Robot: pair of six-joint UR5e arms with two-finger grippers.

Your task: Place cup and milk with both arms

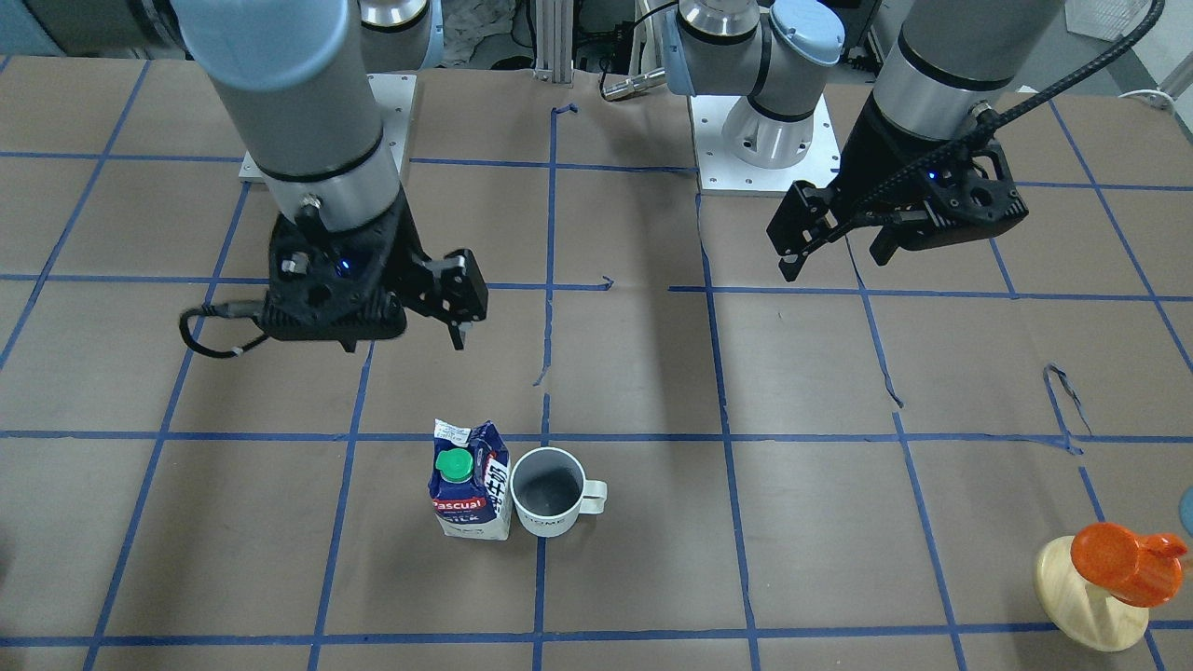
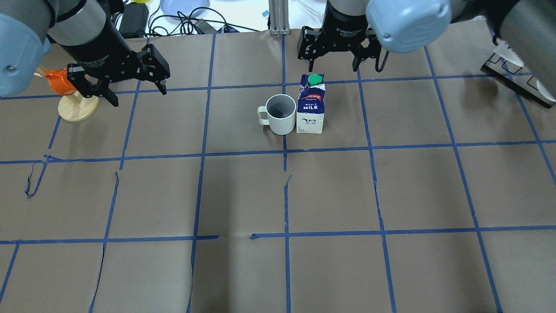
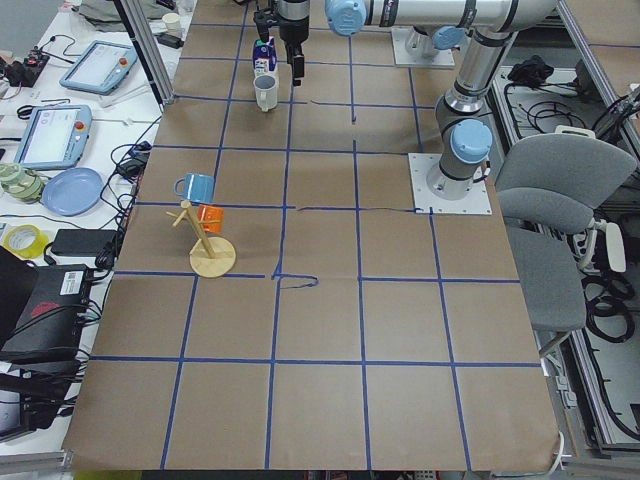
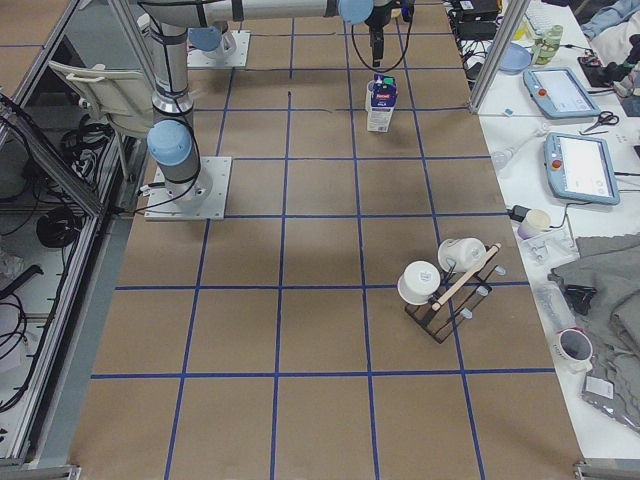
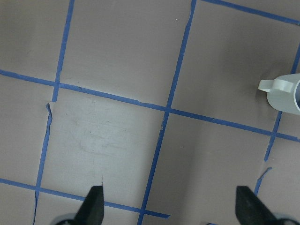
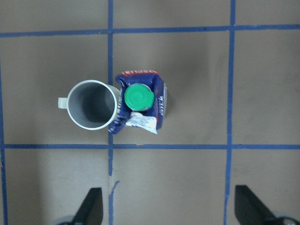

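Note:
The white cup (image 2: 280,114) with a dark grey inside stands upright at the far middle of the table, its handle pointing to the robot's left. The blue and white milk carton (image 2: 311,108) with a green cap stands upright right beside it, on the robot's right. Both also show in the front view, cup (image 1: 548,503) and milk (image 1: 471,483). My right gripper (image 2: 333,68) is open and empty, high over the table just short of the milk (image 6: 139,101). My left gripper (image 2: 139,95) is open and empty, well to the left of the cup (image 5: 283,91).
A wooden mug stand with an orange mug (image 2: 71,102) is at the far left, close under my left gripper in the overhead view. A second rack with white mugs (image 4: 445,285) stands on the robot's right side. Blue tape lines grid the brown table cover.

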